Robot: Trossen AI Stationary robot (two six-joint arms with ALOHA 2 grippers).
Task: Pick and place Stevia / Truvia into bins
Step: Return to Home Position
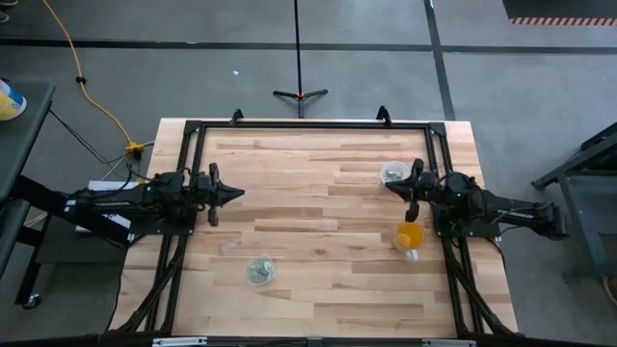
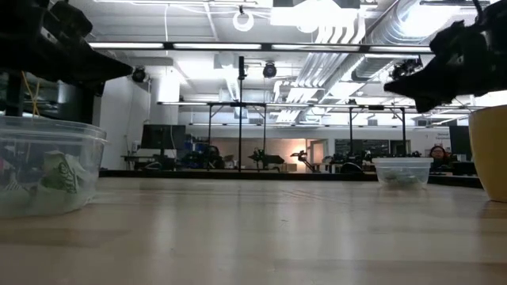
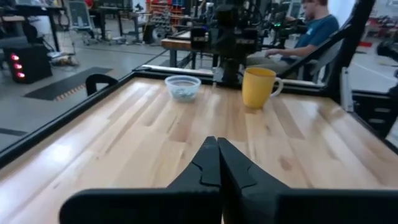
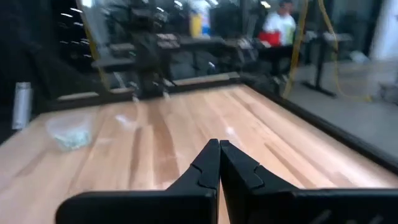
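Packets (image 1: 260, 274) are lying in clear cups (image 1: 385, 172); L gripper (image 1: 239, 194) hovering far from orange cup (image 1: 409, 236), R gripper (image 1: 388, 186) near it, both jaws pressed together.

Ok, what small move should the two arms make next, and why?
Probably just settle at rest: left gripper and right gripper look shut and empty, green-and-white paper packets lie in both round clear plastic cups, and no loose packet shows on the wooden table.
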